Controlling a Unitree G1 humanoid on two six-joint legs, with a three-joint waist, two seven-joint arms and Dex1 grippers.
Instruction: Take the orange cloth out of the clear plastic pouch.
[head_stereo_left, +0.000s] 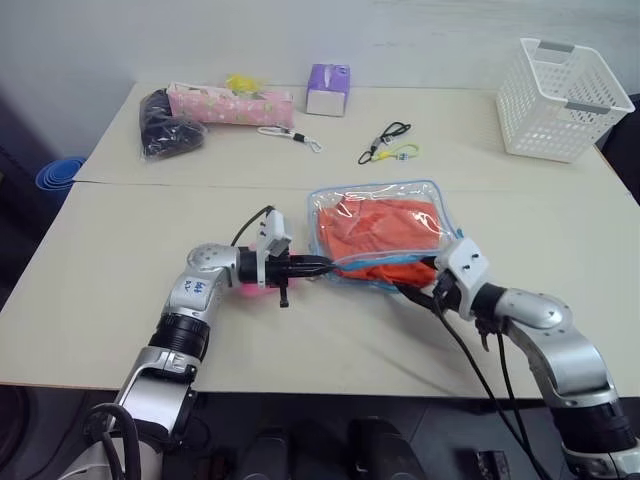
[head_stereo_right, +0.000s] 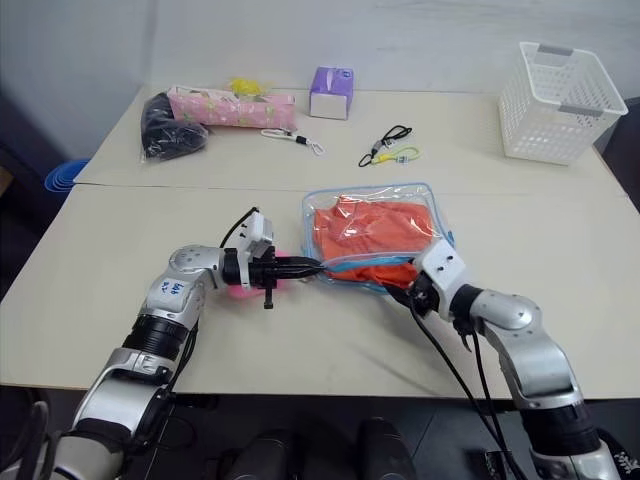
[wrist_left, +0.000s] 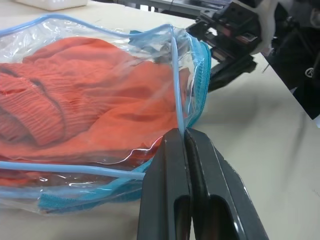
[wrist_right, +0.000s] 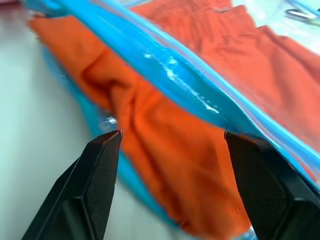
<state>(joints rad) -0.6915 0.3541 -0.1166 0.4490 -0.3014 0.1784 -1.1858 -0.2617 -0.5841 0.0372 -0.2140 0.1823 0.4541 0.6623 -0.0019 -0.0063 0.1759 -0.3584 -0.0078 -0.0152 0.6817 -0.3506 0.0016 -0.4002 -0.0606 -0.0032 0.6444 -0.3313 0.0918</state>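
The clear plastic pouch (head_stereo_left: 330, 202) with light blue edging lies flat mid-table, and the orange cloth (head_stereo_left: 385, 232) fills it. A fold of the cloth (wrist_right: 165, 165) spills out of the pouch's near opening. My left gripper (head_stereo_left: 318, 266) points right and is shut on the pouch's (wrist_left: 150, 55) near-left blue edge; the left wrist view shows its fingers (wrist_left: 165, 170) pinching the clear plastic rim. My right gripper (head_stereo_left: 422, 284) stands open at the pouch's near-right corner. Its fingers (wrist_right: 102, 165) are wide apart on either side of the spilled orange fold, not pressing it.
A pink plush toy (head_stereo_left: 250, 290) peeks out under my left wrist. At the table's back stand a white basket (head_stereo_left: 565, 95), a purple tissue box (head_stereo_left: 327, 90), a pink patterned pencil case (head_stereo_left: 230, 103), a black bag (head_stereo_left: 165, 125) and a black-and-yellow strap (head_stereo_left: 388, 142).
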